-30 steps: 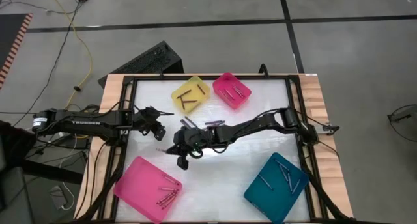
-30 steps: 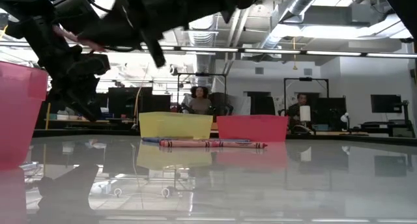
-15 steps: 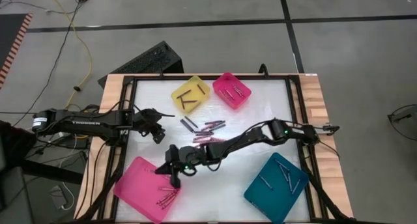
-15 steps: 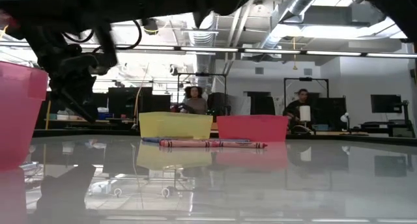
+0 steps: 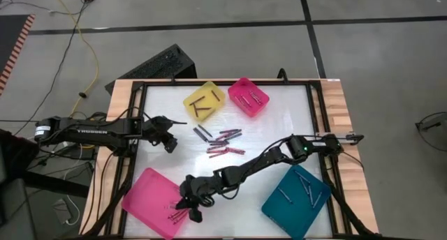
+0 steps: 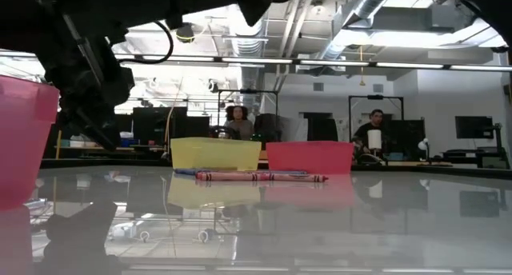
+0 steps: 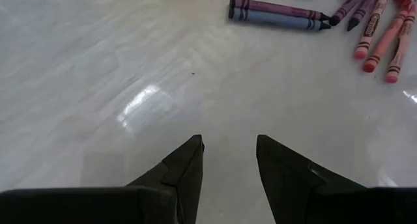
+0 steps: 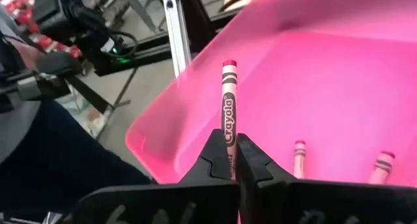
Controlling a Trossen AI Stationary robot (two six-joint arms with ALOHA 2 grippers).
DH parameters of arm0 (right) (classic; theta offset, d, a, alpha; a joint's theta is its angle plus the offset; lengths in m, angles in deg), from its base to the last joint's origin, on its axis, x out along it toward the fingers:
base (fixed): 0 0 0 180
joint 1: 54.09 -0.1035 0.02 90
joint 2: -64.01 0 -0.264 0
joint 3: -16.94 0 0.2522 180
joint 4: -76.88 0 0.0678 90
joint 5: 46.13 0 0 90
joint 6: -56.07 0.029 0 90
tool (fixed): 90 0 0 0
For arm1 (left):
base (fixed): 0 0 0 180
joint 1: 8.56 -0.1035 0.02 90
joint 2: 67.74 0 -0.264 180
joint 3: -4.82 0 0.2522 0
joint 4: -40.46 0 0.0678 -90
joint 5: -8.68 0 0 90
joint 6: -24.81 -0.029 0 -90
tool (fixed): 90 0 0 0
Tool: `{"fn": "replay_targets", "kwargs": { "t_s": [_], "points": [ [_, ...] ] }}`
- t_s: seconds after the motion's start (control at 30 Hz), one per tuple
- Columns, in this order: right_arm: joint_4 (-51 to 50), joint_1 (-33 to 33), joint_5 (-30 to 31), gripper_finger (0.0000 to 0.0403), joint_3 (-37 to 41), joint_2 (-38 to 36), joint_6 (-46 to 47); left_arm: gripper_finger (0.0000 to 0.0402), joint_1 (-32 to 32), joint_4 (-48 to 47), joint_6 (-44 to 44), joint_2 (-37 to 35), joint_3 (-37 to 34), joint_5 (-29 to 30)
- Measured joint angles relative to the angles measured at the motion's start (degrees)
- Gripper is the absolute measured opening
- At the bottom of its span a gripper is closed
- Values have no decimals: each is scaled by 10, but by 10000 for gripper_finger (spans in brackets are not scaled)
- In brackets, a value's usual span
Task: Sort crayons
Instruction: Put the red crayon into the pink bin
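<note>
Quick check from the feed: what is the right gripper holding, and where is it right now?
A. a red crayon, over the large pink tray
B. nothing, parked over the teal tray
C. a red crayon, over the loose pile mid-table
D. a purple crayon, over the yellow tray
A: the right gripper has its fingers clamped on a red crayon, and the large pink tray lies under it.

- The right arm reached far across, its gripper (image 8: 232, 160) clamped on a crayon (image 8: 229, 107).
- The left gripper (image 7: 228, 159) hovered with fingers apart, empty.

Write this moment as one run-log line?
right gripper: shut on crayon, over big pink tray | left gripper: open, idle | loose crayons: mid-table
</note>
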Motion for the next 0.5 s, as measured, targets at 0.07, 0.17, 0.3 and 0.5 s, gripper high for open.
{"fn": "replay_targets", "kwargs": {
  "t_s": [0.07,0.17,0.3,0.5],
  "points": [
    [-16,-1,22,1,0,0,0,133,0,2,1,0,0,0],
    [-28,0,43,1,0,0,-1,133,0,1,2,0,0,0],
    [-27,1,44,1,0,-1,-3,133,0,1,23,0,0,-5],
    [-34,0,44,1,0,-1,-5,133,0,1,43,0,0,-11]
  ]
}}
